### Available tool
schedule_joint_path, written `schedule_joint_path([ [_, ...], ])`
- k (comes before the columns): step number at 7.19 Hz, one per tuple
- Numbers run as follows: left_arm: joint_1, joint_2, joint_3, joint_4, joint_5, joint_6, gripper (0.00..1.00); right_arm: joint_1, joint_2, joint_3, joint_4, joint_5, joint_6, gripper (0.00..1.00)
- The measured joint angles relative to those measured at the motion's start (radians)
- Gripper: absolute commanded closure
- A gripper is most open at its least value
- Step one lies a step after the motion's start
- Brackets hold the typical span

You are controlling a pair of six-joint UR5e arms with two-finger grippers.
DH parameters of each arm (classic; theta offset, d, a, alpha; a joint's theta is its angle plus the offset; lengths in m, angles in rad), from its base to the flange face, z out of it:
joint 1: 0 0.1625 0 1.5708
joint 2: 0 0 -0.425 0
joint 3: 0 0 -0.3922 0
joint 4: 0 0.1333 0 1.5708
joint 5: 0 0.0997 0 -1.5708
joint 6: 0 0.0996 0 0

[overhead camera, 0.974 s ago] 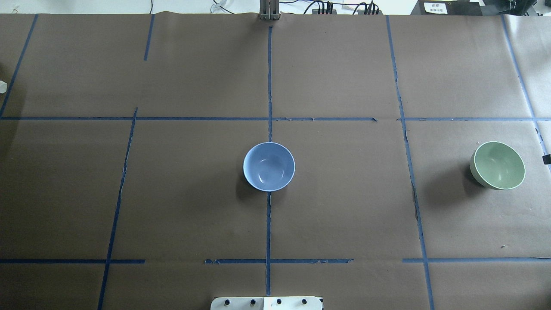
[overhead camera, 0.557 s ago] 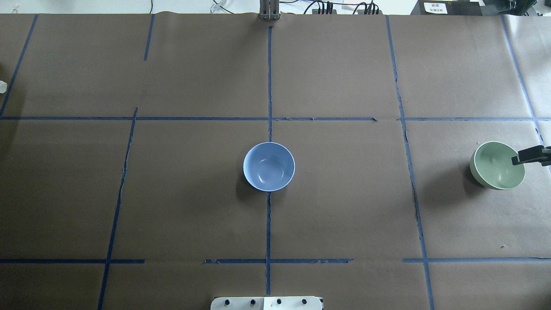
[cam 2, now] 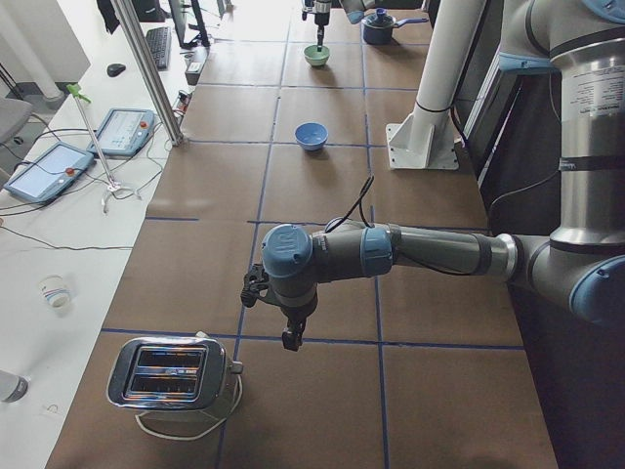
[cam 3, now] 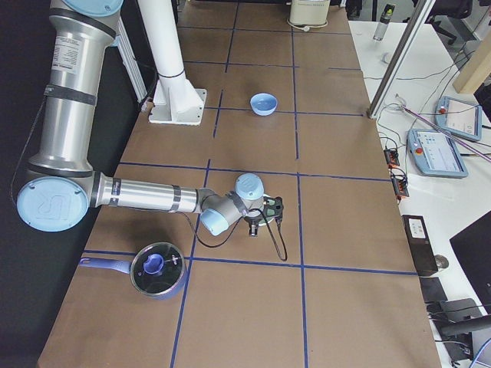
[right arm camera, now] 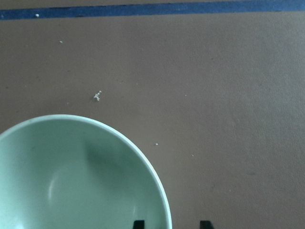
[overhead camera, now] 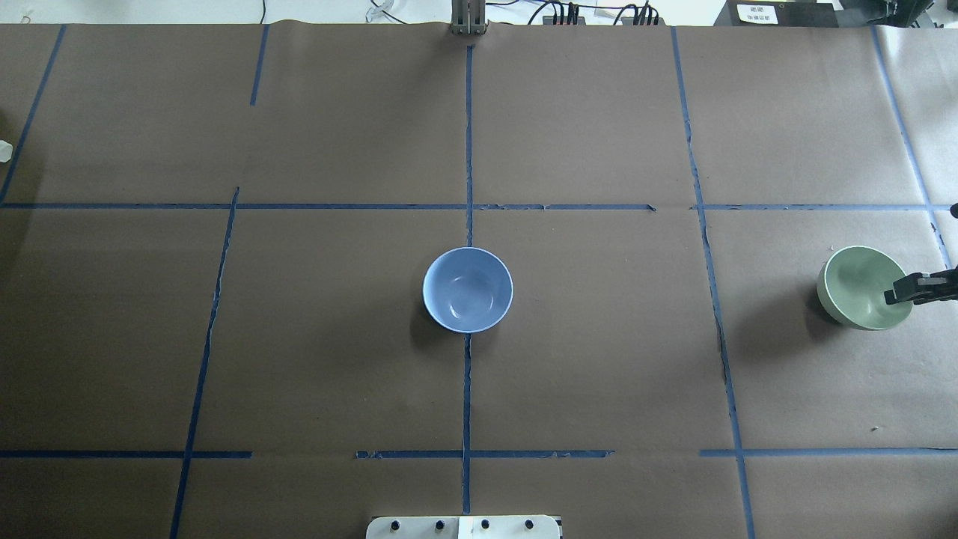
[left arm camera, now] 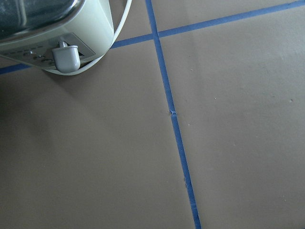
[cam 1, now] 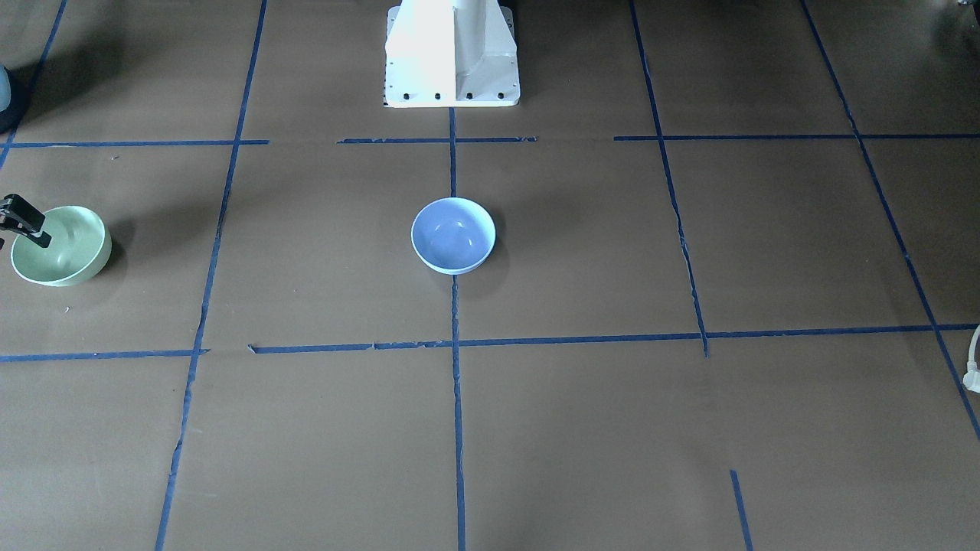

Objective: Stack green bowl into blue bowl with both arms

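- The left gripper (cam 2: 291, 339) is hanging by the toaster (cam 2: 171, 373); its jaws I cannot tell;
- the blue bowl (overhead camera: 468, 290) is sitting mid-table;
- the green bowl (overhead camera: 853, 286) is sitting far right; the right gripper (right arm camera: 171, 224) is straddling its rim, jaws apart; it should be seating deep before pinching squarely.

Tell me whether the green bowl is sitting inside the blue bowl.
No, the green bowl stands far to the right in the overhead view, and the blue bowl at the centre is empty.
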Motion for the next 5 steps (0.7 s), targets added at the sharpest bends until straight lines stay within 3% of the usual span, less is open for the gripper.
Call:
schedule_joint_path([
  [2,0.0,0.0,0.0,0.0,0.0,0.0,0.0,0.0,0.003,-0.001,0.019,0.003,0.004,1.0],
  [5,0.0,-0.001,0.013,0.0,-0.001,0.0,0.0,-0.004,0.065,0.124,-0.071,0.051,0.083,1.0],
])
